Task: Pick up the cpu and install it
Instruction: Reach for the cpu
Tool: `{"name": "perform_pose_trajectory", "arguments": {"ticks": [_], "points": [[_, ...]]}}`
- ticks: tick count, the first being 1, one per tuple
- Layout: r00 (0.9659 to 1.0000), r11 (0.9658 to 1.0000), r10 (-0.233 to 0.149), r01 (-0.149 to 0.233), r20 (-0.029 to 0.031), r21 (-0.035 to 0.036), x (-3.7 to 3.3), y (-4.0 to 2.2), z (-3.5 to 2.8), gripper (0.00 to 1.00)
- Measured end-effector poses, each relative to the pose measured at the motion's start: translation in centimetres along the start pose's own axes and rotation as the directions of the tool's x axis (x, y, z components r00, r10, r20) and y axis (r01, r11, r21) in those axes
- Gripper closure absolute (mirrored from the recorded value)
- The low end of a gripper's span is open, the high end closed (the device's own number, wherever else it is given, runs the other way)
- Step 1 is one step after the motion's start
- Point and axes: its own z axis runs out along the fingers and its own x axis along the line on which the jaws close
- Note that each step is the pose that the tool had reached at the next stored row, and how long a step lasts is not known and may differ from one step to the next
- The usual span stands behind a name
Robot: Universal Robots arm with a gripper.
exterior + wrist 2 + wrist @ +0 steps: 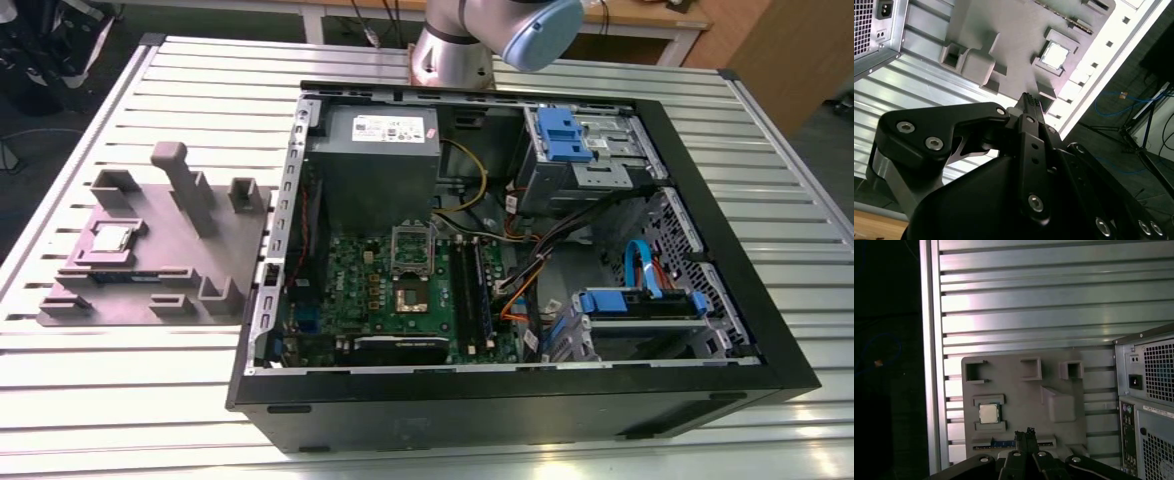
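In the exterior view, the open computer case [534, 405] lies on the slatted table [134, 410]. The holder block [154, 280] is just beside it at its nine o'clock. The cpu [110, 238] sits in a recess on the block. Inside the case, the power supply [374, 165] is at twelve o'clock of the motherboard [347, 290], and the drive cage [587, 150] at two o'clock.

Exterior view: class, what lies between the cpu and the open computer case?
The grey fixture holding the cpu: its flat surface and raised blocks fill that stretch, in the exterior view.
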Motion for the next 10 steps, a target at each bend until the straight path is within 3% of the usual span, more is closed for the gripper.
{"name": "perform_pose_trajectory", "arguments": {"ticks": [3,10], "points": [[1.0000,1.0000,0.000,0.000,-0.0001,0.0001,0.75,-0.06,0.00,0.90],[1.0000,1.0000,0.000,0.000,0.0000,0.0001,1.56,-0.13,0.02,0.90]]}}
